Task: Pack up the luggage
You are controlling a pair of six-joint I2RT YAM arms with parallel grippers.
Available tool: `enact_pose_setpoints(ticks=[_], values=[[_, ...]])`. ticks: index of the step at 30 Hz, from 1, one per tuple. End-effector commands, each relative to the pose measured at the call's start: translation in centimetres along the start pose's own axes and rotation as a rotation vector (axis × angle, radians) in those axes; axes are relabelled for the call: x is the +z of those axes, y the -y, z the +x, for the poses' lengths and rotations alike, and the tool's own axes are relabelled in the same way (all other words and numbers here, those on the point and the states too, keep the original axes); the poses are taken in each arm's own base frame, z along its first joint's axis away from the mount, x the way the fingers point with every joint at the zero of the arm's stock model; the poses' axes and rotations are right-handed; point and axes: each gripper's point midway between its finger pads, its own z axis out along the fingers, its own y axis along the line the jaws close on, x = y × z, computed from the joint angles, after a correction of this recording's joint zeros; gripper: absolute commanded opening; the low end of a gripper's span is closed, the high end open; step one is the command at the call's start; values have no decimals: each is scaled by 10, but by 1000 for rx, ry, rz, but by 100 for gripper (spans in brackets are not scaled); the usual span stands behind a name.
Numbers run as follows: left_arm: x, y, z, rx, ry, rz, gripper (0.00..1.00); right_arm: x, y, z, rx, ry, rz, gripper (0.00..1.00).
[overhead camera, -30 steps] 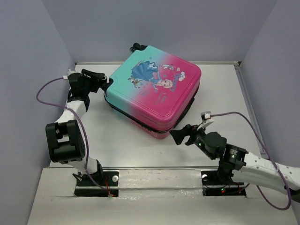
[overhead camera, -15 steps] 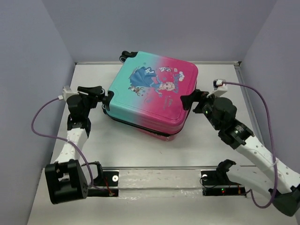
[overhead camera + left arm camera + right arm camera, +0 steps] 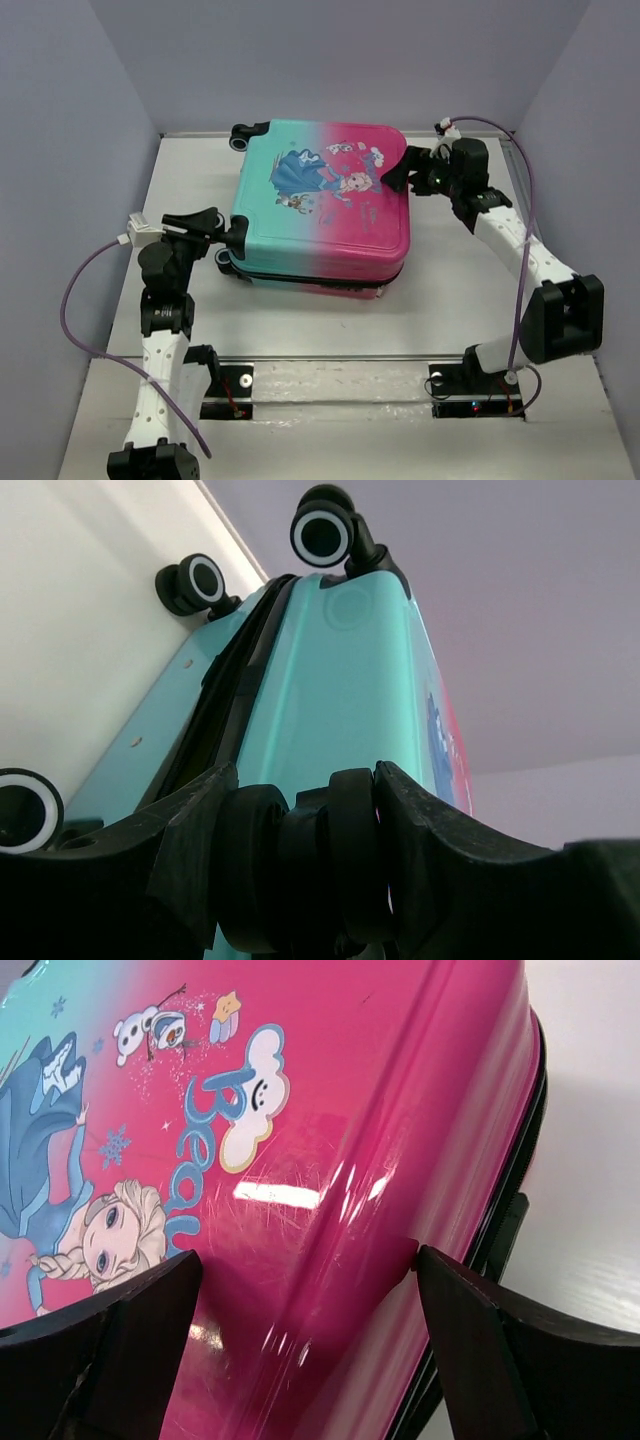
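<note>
Rotated square since a second ago, the closed luggage [image 3: 320, 210] is being steadied on the counter [image 3: 460, 300], wheel [image 3: 300, 870] gripped by left end effector [image 3: 222, 237], right end effector [image 3: 398, 180] open astride its pink corner; zipping seemingly outstanding

The left arm [image 3: 160, 350] and right arm [image 3: 522, 248] are white tubes with chunky black joints. The left gripper [image 3: 300, 820] and right gripper [image 3: 305, 1260] are black. Each arm has a thin purple cable [image 3: 66, 310].

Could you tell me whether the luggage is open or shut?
Shut: the luggage lies flat, both shells together, print up. Whether it is zipped, cannot tell.
</note>
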Motion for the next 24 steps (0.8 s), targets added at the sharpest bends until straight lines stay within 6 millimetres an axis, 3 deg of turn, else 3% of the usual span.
enact_pose_setpoints(ticks=[1, 2, 4, 5, 6, 8, 9, 11, 13, 15, 16, 17, 18, 19, 20, 21, 22, 23, 24], values=[[-8, 11, 17, 138, -55, 103, 6, 25, -51, -13, -40, -88, -310, 92], [-8, 7, 18, 138, -52, 93, 6, 28, -62, -32, -50, -66, -347, 91], [-6, 1, 18, 137, -42, 77, 6, 41, -66, -31, -33, -113, -400, 88], [-6, 3, 20, 132, -47, 86, 6, 40, -76, -47, -52, -101, -427, 88], [-6, 4, 24, 125, -62, 100, 6, 41, -80, -52, -59, -118, -445, 87], [-6, 4, 29, 114, -76, 102, 6, 54, -73, -50, -54, -172, -424, 87], [-6, 3, 32, 113, -79, 100, 6, 53, -80, -69, -83, -141, -427, 89], [-9, 4, 32, 112, -68, 107, 6, 58, -75, -73, -91, -152, -393, 95], [-12, 5, 40, 129, -87, 118, 8, 54, -76, -90, -127, -112, -355, 100], [-11, 8, 37, 160, -74, 115, 25, 34, -82, -105, -187, -61, -321, 100], [-12, 11, 35, 172, -68, 115, 29, 29, -74, -106, -201, -39, -260, 100], [-13, 12, 33, 180, -61, 111, 41, 19, -76, -114, -237, 4, -241, 100], [-13, 18, 26, 193, -38, 115, 47, -5, -80, -115, -257, 45, -217, 100], [-14, 22, 23, 198, -28, 118, 52, -27, -95, -133, -291, 114, -231, 100], [-14, 27, 20, 201, -21, 125, 57, -29, -86, -108, -276, 82, -223, 100], [-14, 32, 16, 201, -9, 132, 62, -65, -108, -122, -311, 191, -266, 100], [-15, 34, 15, 199, -4, 136, 63, -77, -112, -110, -308, 201, -295, 99], [-14, 37, 13, 194, 6, 144, 63, -94, -111, -84, -290, 226, -326, 92], [-14, 37, 13, 193, 7, 145, 62, -79, -96, -59, -246, 188, -317, 92]])
